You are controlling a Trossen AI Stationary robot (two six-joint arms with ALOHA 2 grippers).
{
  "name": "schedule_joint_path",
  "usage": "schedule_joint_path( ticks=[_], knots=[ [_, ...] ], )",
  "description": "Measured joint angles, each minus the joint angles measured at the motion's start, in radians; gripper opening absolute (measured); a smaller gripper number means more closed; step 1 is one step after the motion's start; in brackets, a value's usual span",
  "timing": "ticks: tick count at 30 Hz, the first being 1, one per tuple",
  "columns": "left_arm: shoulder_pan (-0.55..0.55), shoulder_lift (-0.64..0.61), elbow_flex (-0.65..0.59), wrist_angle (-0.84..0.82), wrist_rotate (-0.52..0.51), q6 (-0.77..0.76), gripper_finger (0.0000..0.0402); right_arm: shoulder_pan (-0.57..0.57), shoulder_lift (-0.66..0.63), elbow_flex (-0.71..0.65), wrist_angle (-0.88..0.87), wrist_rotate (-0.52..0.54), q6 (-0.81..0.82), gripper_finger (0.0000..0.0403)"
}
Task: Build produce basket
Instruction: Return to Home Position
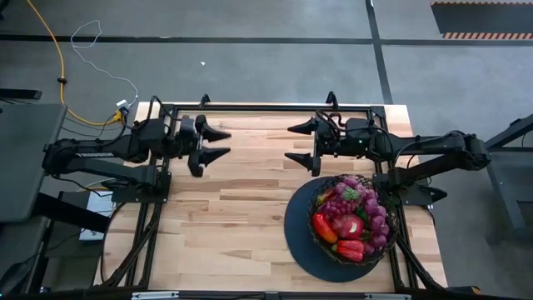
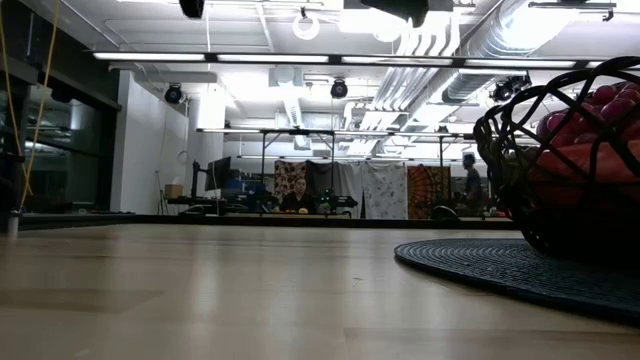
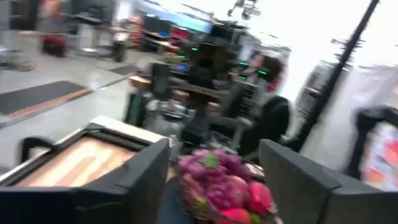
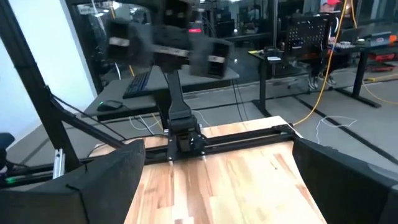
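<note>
The right gripper (image 1: 293, 143) hangs spread open and empty over the table (image 1: 225, 217). It is near the basket (image 1: 315, 218) but clear of its rim, and its two fingers (image 1: 298, 128) point away from the basket toward the other arm. The left gripper (image 1: 218, 142) faces it from well away from the basket, likewise released and holding nothing, with bare wood between the two.

The basket, a black wire-mesh bowl, stands on a wider dark round disc (image 1: 298, 237) at the right arm's side of the table, close to the table's edge. It is heaped with produce (image 1: 346, 225): purple grape bunches (image 1: 376, 218) lie along the side away from the left gripper, red peppers (image 1: 351, 248) sit at the rim farthest from both grippers, and a green piece (image 1: 351, 194) rests on top. No produce lies on the table outside the basket.

In the low view, far beyond the basket and the table, a seated person (image 2: 297, 200) shows in the room.
</note>
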Motion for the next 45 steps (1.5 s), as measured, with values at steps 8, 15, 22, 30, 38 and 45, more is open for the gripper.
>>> schedule_joint_path(
  ticks=[8,15,22,30,38,45],
  knots=[
    [-0.127,-0.061,-0.003,-0.062,0.017,0.115,0.0026,0.000,0.000,0.000,0.000,0.007,0.132,0.0399],
    [-0.155,-0.206,-0.121,-0.037,0.067,0.162,0.0004,0.000,0.000,0.000,-0.024,0.007,0.191,0.0399],
    [-0.152,-0.435,-0.295,-0.003,0.096,0.162,0.0001,0.002,0.000,0.000,-0.035,0.007,0.205,0.0399],
    [-0.152,-0.668,-0.398,-0.071,0.010,0.104,0.0000,0.000,0.000,0.000,-0.038,0.008,0.210,0.0399],
    [-0.152,-0.761,-0.400,-0.135,0.002,0.083,0.0000,0.000,0.000,0.000,-0.040,0.008,0.215,0.0399],
    [-0.152,-0.769,-0.400,-0.135,0.003,0.083,0.0000,0.000,0.000,0.000,-0.040,0.008,0.218,0.0399]
  ],
)
